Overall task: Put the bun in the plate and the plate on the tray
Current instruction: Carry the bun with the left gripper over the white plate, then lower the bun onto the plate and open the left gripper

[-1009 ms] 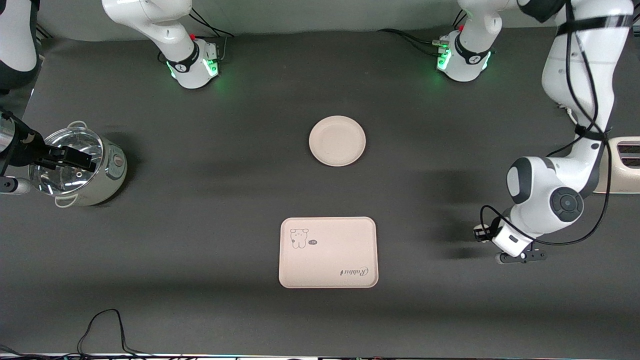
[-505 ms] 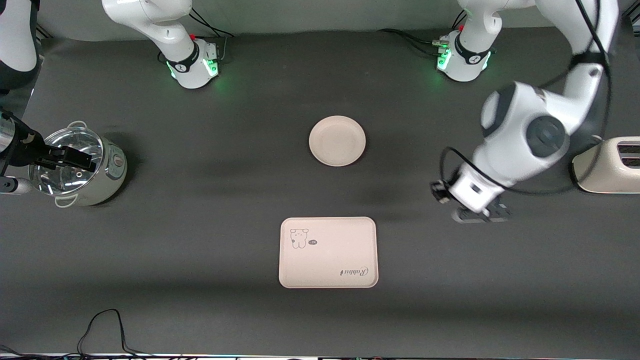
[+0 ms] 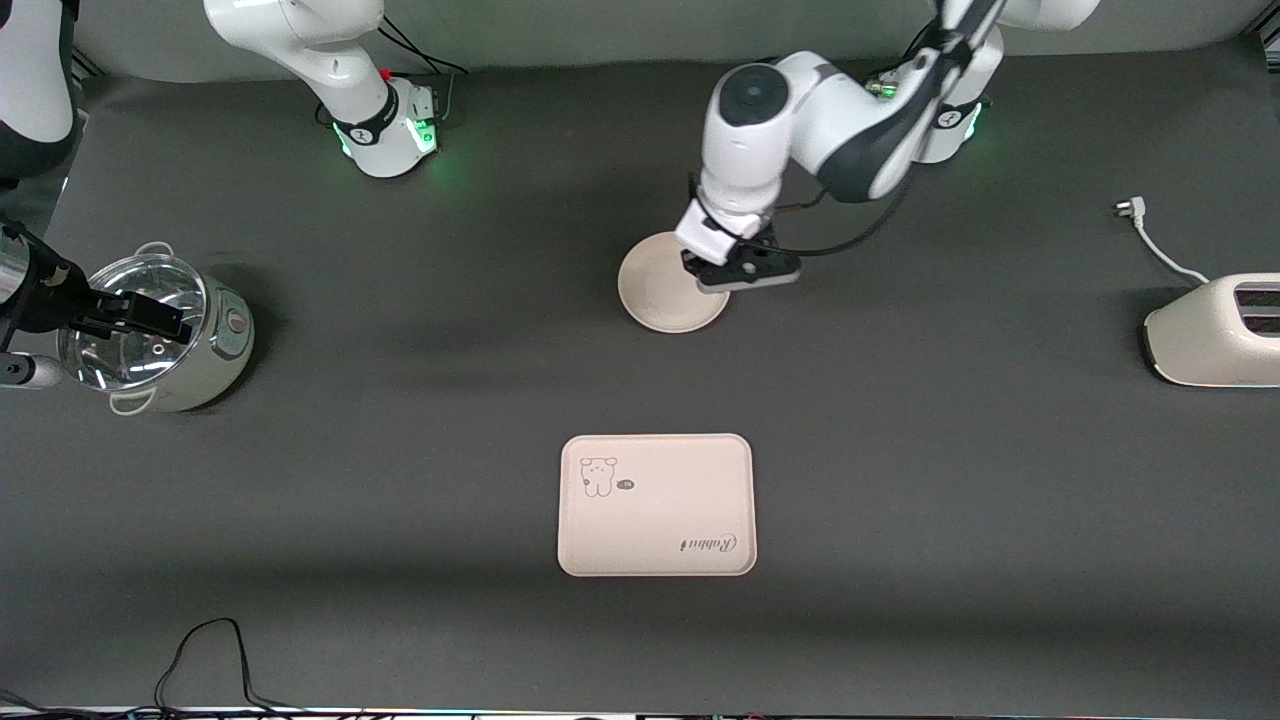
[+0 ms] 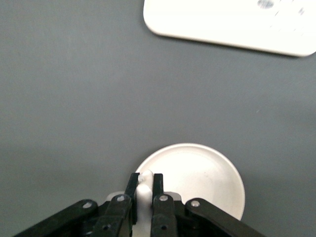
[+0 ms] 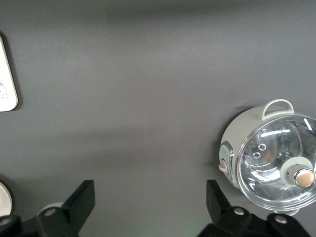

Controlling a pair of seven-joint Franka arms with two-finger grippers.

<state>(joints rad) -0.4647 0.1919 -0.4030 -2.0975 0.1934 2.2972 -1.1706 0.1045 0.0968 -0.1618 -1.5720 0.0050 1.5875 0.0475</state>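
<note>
Left pincer [image 3: 738, 272] hangs over the edge of the plate [image 3: 664, 290], on the side toward the left arm's end of the desk [image 3: 400, 480]. From the front, its fingers are hidden under the white wrist, so the bun cannot be seen here. The plate sits in the middle of the desk, farther from the front camera than the tray [image 3: 656, 505]. The tray lies flat and bare, with a small rabbit drawing and the word "Rabbit" on it. A pot [image 3: 160, 335] with a glass lid stands at the right arm's end of the desk. The right pincer [image 3: 135, 315] waits over that pot. A toaster [image 3: 1215, 335] stands at the left arm's end, with a white cord [image 3: 1155, 245] lying near it.

From the left wrist, the left pincer [image 4: 144, 185] is squeezed tight on the bun [image 4: 143, 190], a small white lump stuck between the two black fingers [image 4: 131, 185]. The plate [image 4: 207, 177] is right under it, round and bare. The tray [image 4: 222, 22] shows well apart from the plate.

From the right wrist, the right pincer [image 5: 150, 200] has its fingers [image 5: 81, 197] spread wide apart, with nothing between them. The pot [image 5: 269, 155] shows below, with a round knob [image 5: 304, 177] on its clear lid. A corner of the tray [image 5: 6, 79] peeks in at the edge.
</note>
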